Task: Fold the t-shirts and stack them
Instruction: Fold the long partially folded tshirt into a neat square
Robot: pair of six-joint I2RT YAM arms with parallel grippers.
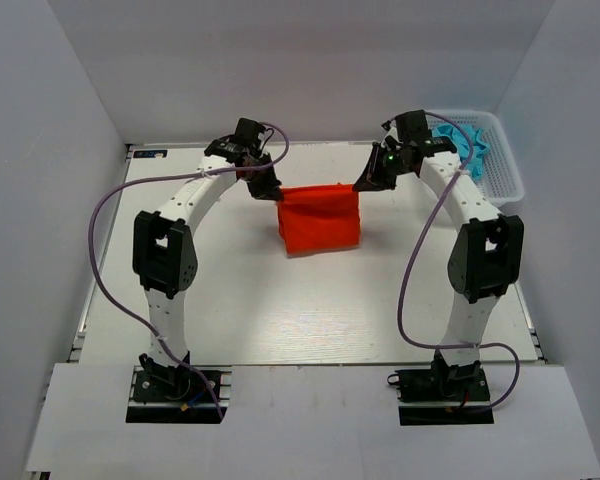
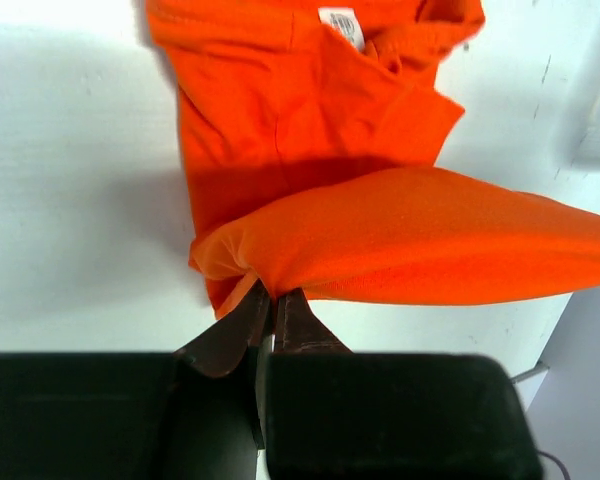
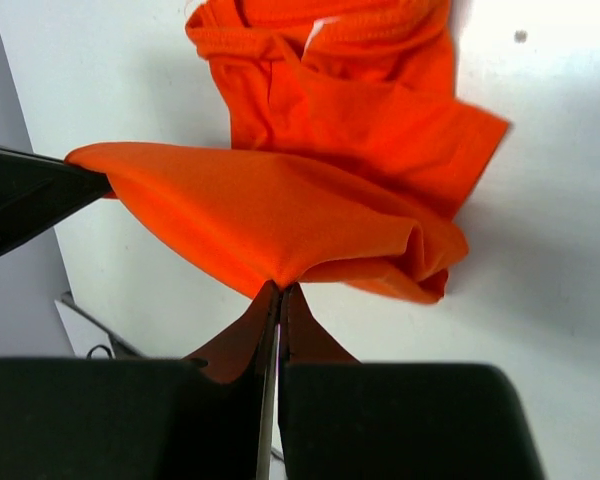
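Upper centre of the overhead frame: orange t-shirt [image 1: 320, 225] on the table [image 1: 280, 320], partly folded, near edge lifted off the surface. Left gripper [image 1: 267, 190] is at the shirt's near-left corner, right gripper [image 1: 363, 184] at the near-right corner. Both are pinched fully closed on cloth; wrist views show fabric bunched between the fingertips with no gap. The lifted edge hangs as a span between the two grippers, with the lower layers flat on the table beneath. Neck label [image 2: 342, 22] shows at the top of the left wrist frame. Upper right of overhead: white basket [image 1: 510, 175] holding blue cloth [image 1: 462, 140], probably another shirt.

Step in hand, as I judge it: carrying the held edge over to make a fold. To do it well:
- Move both arms together at equal height and pace so the span doesn't twist.
- Bring the edge toward the top of the frame, over toward the collar end.
- Lower before letting go so the layer lands flat.
- Don't drag the lower layers.

Risk: one corner slips and the fold goes crooked.
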